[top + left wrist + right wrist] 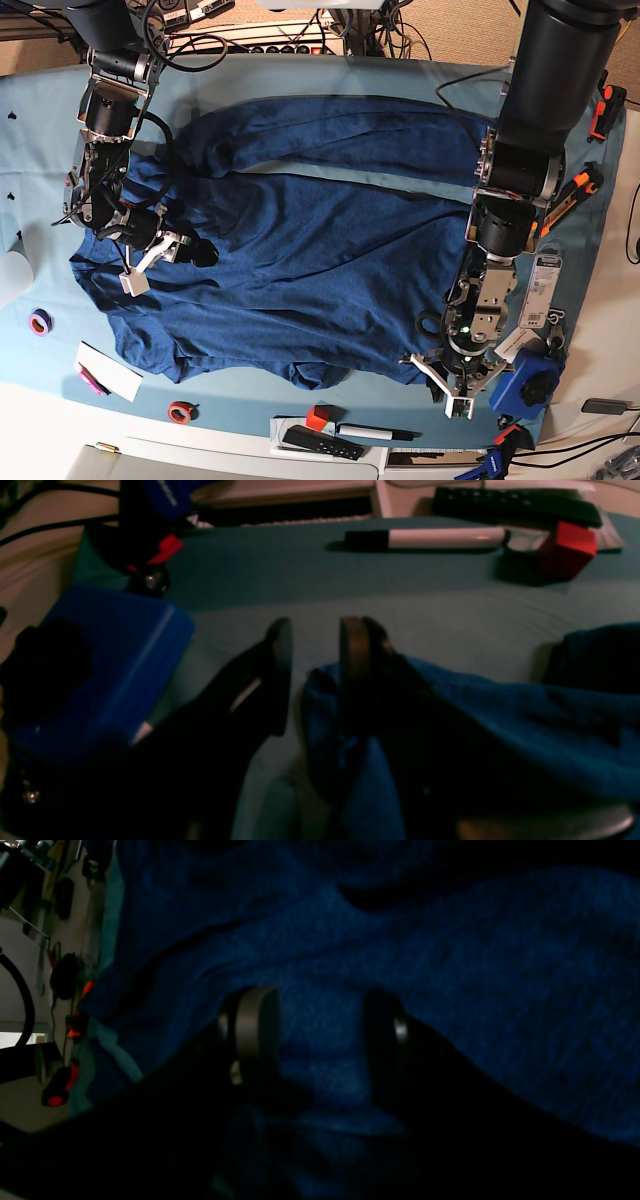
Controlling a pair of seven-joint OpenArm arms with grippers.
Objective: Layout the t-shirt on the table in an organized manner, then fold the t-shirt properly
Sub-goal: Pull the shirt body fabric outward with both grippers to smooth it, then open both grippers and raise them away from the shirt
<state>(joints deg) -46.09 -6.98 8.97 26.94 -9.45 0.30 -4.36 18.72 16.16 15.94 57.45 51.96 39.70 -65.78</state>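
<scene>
The dark navy t-shirt [300, 250] lies spread over the teal table [40, 120], sleeves toward the far side, its near hem wrinkled. My left gripper [445, 388] is at the shirt's near right corner. In the left wrist view the gripper [315, 645] is open, low over the cloth, and the shirt's edge [450, 715] is bunched around the right finger [355, 650]. My right gripper [170, 262] is over the shirt's left part. In the right wrist view the gripper [320, 1035] is open with the navy knit [450, 965] filling the space below the fingers.
A marker pen [430, 538], a red cube [570, 547] and a black remote [515, 505] lie along the near table edge. A blue box [115, 655] sits beside my left gripper. Tape rolls [40, 322] and a white card [108, 370] lie at the near left.
</scene>
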